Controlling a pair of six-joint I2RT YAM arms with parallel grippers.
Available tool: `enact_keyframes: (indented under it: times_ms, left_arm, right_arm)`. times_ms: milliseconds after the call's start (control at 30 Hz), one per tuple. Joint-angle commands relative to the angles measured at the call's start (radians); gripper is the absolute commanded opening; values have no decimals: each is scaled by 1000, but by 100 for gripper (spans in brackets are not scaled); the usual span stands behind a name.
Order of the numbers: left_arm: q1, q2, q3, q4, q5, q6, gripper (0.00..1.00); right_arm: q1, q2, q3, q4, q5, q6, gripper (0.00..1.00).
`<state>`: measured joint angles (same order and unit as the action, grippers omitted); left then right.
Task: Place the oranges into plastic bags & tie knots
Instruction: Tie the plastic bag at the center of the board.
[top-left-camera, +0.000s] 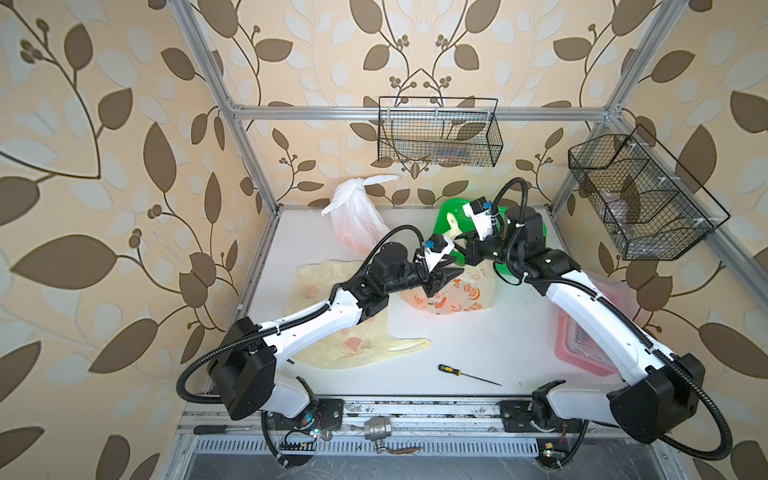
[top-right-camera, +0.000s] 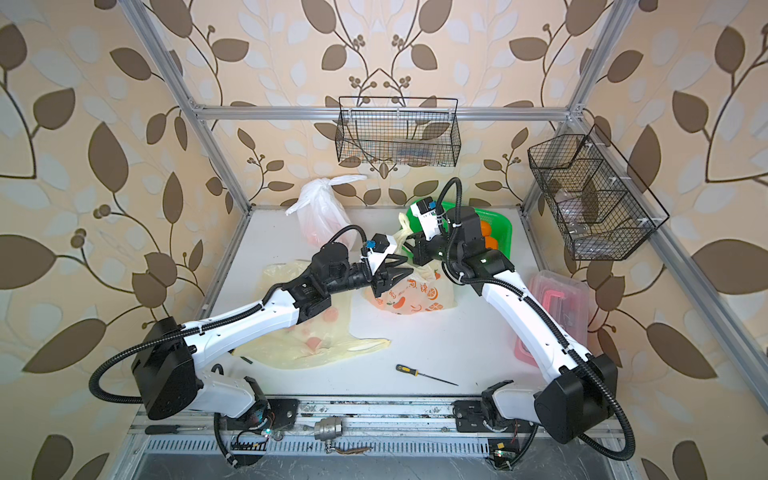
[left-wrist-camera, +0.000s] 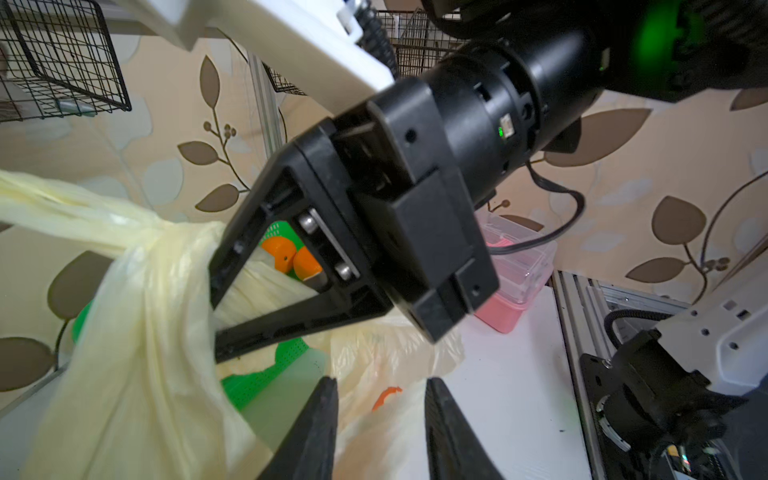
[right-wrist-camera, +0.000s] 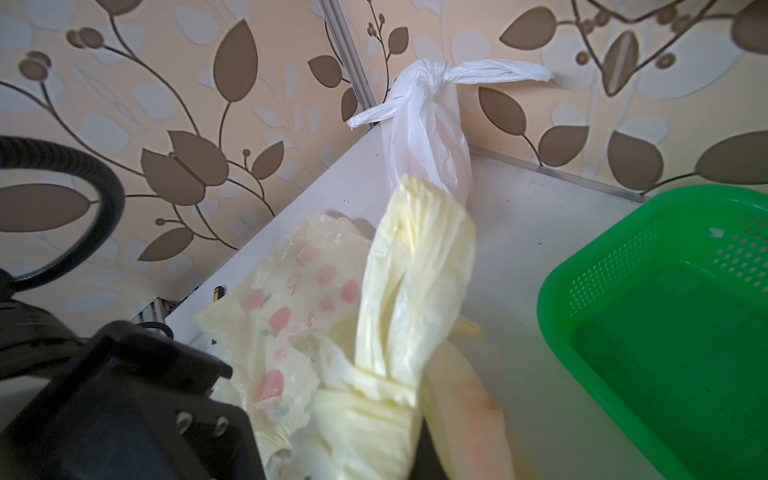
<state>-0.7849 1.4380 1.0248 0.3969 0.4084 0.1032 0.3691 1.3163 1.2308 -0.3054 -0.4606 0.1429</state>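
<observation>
In both top views two bent arms meet over a crinkly printed yellow bag (top-left-camera: 451, 297) mid-table, with the right gripper (top-left-camera: 459, 241) clamped on its handle strap (top-left-camera: 453, 226). The left wrist view shows the left gripper (left-wrist-camera: 380, 428) parted and empty, and two smooth oranges (left-wrist-camera: 286, 253) glimpsed in a green basket (left-wrist-camera: 257, 382). The right wrist view cuts off the right gripper's fingertips; the twisted strap looks blurred in front of a knotted white bag (right-wrist-camera: 428, 137).

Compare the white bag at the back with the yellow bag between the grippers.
The white bag stands tall, untouched; the yellow bag sits low mid-table, handle pinched by the right gripper. White bag is plain, yellow bag fruit-printed. White bag's knot looks finished, yellow bag's unfinished. Both are thin, crinkly plastic.
</observation>
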Motion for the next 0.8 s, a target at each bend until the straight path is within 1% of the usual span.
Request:
enact_keyframes:
  times_ms: [0, 133, 267, 367, 400, 667, 767]
  left_arm:
    - [-5, 40, 36, 122, -46, 12, 43]
    - [-5, 78, 53, 99, -95, 55, 43]
    - [-4, 95, 22, 92, -167, 91, 44]
    - [-4, 108, 10, 107, -231, 93, 62]
    - [-4, 117, 16, 112, -244, 95, 67]
    - [-4, 148, 33, 137, -276, 115, 82]
    - [-4, 145, 31, 141, -259, 112, 85]
  right_arm:
    - [-2, -6, 39, -24, -61, 24, 0]
    - [-6, -17, 39, -36, -51, 34, 0]
    - [-16, -33, 42, -52, -44, 47, 0]
    - [-18, -32, 48, -92, -51, 44, 0]
    - [-18, -33, 48, -107, -60, 43, 0]
    - [-33, -73, 25, -172, -68, 30, 0]
    - [-38, -77, 20, -172, -102, 36, 0]
